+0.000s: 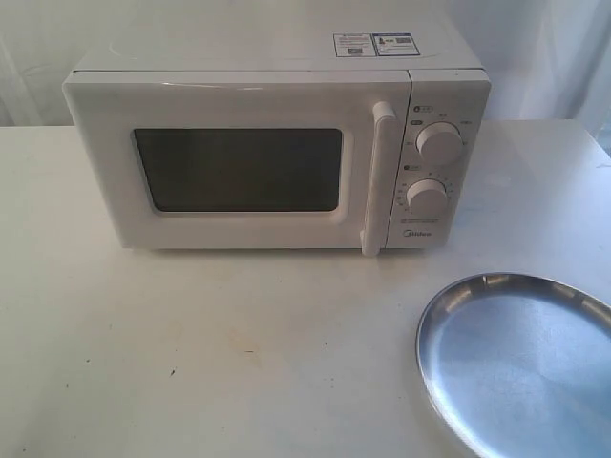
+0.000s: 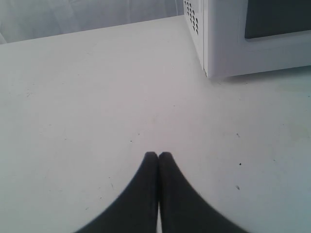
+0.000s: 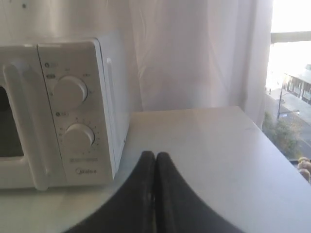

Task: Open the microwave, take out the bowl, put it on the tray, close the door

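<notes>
Exterior view: door (image 1: 105, 172) shut, bowl unseen. Upright handle (image 1: 376, 181) at 3 o'clock of window (image 1: 239, 170), tray (image 1: 520, 363) at 5 o'clock. Likely nearer: right fingers (image 3: 175, 204), pressed together, empty; left fingers (image 2: 136, 204) likewise.

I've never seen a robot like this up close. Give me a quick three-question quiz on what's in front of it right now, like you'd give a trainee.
1. True or false: the microwave door is shut.
2. The door's bar handle stands: A) on the side next to the knobs; B) along the top edge; C) on the side away from the knobs.
3. Fill in: the left gripper and the right gripper both have their jaws ____.
Key: 1 true; 2 A; 3 shut.
</notes>
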Tool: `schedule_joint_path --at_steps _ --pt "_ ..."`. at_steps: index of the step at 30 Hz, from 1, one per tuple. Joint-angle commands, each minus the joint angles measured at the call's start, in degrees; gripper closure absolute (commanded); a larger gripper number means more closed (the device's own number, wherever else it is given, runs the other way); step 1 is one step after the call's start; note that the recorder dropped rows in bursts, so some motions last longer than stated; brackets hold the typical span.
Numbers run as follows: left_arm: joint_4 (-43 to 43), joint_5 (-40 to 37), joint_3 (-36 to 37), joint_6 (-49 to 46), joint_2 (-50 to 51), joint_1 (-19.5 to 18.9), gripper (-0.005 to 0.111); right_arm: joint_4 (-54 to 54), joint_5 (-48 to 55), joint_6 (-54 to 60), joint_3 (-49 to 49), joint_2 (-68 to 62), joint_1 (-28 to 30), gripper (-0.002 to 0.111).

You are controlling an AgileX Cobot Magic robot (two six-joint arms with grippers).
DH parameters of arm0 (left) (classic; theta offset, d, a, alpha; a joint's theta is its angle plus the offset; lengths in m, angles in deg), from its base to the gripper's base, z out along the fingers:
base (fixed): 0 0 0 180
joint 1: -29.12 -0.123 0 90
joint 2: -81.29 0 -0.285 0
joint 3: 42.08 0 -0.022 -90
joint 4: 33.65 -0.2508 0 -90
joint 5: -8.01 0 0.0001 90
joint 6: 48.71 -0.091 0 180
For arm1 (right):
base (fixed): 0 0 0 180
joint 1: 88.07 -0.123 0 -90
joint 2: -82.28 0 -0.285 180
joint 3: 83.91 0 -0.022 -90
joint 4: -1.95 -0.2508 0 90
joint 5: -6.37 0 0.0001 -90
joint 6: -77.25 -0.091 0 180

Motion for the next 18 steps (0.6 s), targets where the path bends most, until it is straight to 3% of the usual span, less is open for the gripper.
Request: schedule_joint_path --at_steps 1,7,14,18 --pt "0.2 0.1 -0.1 0.4 -0.1 0.0 0.107 0.3 -7.7 -2.0 0.3 0.3 0.0 0.108" --pt "0.2 0.1 -0.1 0.4 -0.1 0.0 0.107 0.3 -9.0 -22.8 0.3 0.3 0.0 0.108" --pt "0.2 0.1 -0.1 0.4 -0.1 0.0 0.107 0.3 -7.3 -19.1 0.3 0.3 0.0 0.108" --pt "0.2 0.1 -0.1 0.4 -0.1 0.0 0.107 0.3 -9.5 -25.1 0.3 0.3 0.0 0.108"
